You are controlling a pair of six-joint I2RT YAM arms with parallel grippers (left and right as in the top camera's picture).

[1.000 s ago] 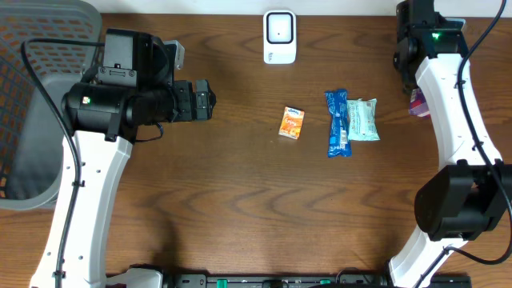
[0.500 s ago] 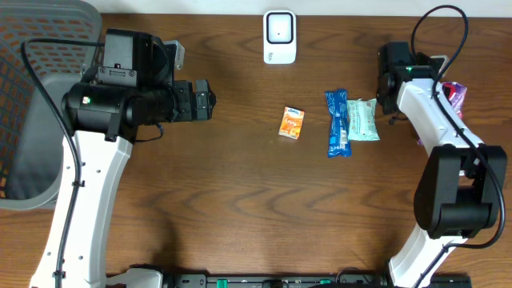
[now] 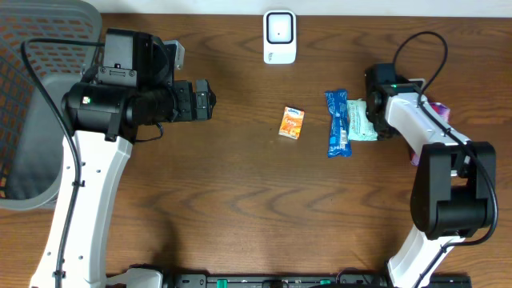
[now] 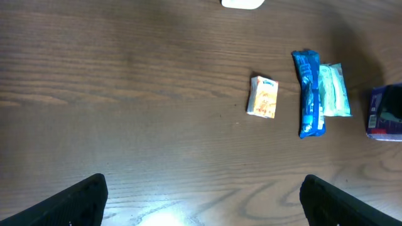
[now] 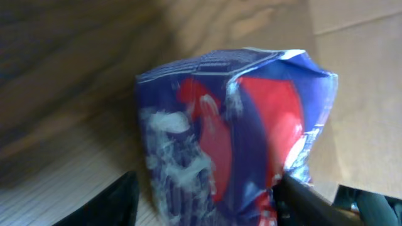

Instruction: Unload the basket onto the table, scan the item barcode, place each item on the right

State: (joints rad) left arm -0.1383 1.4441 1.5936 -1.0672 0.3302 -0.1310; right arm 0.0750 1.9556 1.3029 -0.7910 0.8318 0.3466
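Note:
A blue and red packet (image 5: pixel 232 132) fills the right wrist view, sitting between the fingers of my right gripper (image 5: pixel 204 201). The jaws stand apart; a sliver of wood shows between the left finger and the packet. The same packet (image 4: pixel 383 113) shows at the right edge of the left wrist view. The white scanner (image 3: pixel 279 36) stands at the back centre of the table. My right arm (image 3: pixel 416 120) bends in beside the pale green packet (image 3: pixel 364 120). My left gripper (image 3: pixel 210 100) hovers open and empty at the left, its fingers (image 4: pixel 81 201) wide apart.
An orange box (image 3: pixel 292 123) and a blue packet (image 3: pixel 338 122) lie mid-table, left of the pale green packet. A grey mesh basket (image 3: pixel 36 152) sits at the far left. A tan surface (image 5: pixel 358 94) lies behind the packet in the right wrist view.
The right arm has swung from the back right corner in towards the centre, carrying the blue and red packet with it. The left arm has not moved.

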